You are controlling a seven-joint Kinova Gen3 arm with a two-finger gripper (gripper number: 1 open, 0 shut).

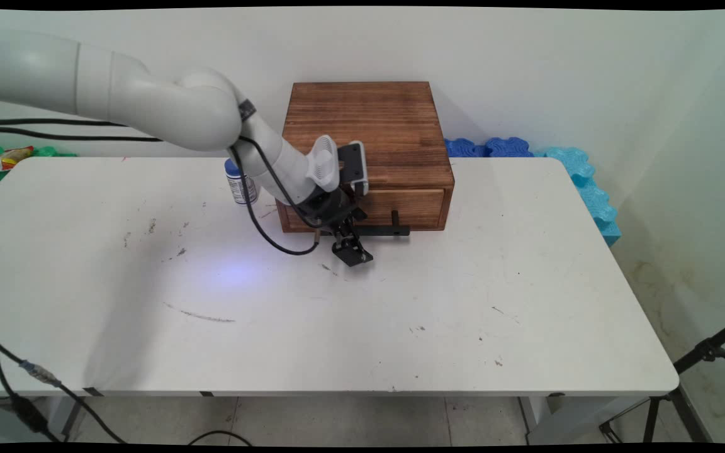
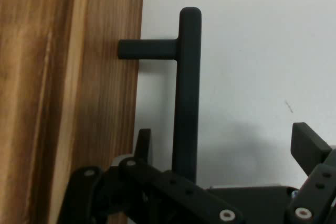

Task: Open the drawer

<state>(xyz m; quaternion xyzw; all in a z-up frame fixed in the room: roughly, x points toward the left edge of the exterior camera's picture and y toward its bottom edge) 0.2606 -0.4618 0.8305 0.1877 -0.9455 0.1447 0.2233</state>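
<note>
A brown wooden box point(image 1: 367, 126) stands at the back of the white table point(image 1: 400, 314), with a drawer point(image 1: 403, 207) in its front face. The drawer carries a black bar handle point(image 1: 389, 231) point(image 2: 187, 93) on short posts. My gripper point(image 1: 351, 240) point(image 2: 226, 142) is low at the handle's left end and open. One finger point(image 2: 143, 141) sits between bar and drawer front, the other finger point(image 2: 310, 145) on the outer side, so the bar runs between them with no visible contact. A small bottle point(image 1: 240, 186) with a blue cap stands left of the box, partly hidden by the arm.
Blue foam tiles point(image 1: 504, 147) and cyan ones point(image 1: 586, 182) lie behind the table's far right corner. A snack packet point(image 1: 7, 157) on green foam is at the far left. A black tripod point(image 1: 705, 352) stands at the right, and cables point(image 1: 35, 377) hang at the near left.
</note>
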